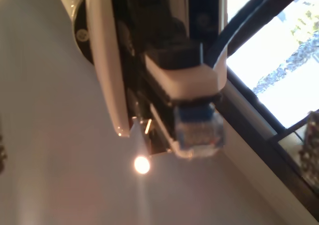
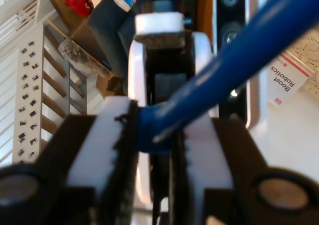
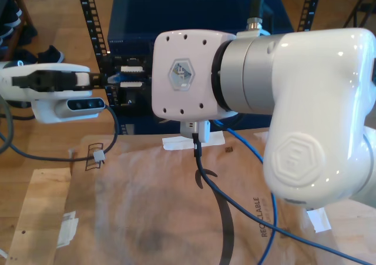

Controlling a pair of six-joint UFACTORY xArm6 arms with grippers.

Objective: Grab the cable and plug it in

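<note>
The second gripper (image 2: 155, 135) is closed tight on the cable (image 2: 239, 50) at centre frame. The first gripper (image 1: 197, 105) is at its plug (image 1: 199, 132). The grab looks done; now the first gripper is opening to let go of the plug.

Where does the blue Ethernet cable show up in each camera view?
First wrist view: the cable's translucent plug juts from the tip of my first gripper.
Second wrist view: the cable is pinched in my second gripper and runs away from it.
Exterior view: the cable crosses the brown paper, right of centre.
Shared landmark: white finger pads, in both wrist views.
</note>
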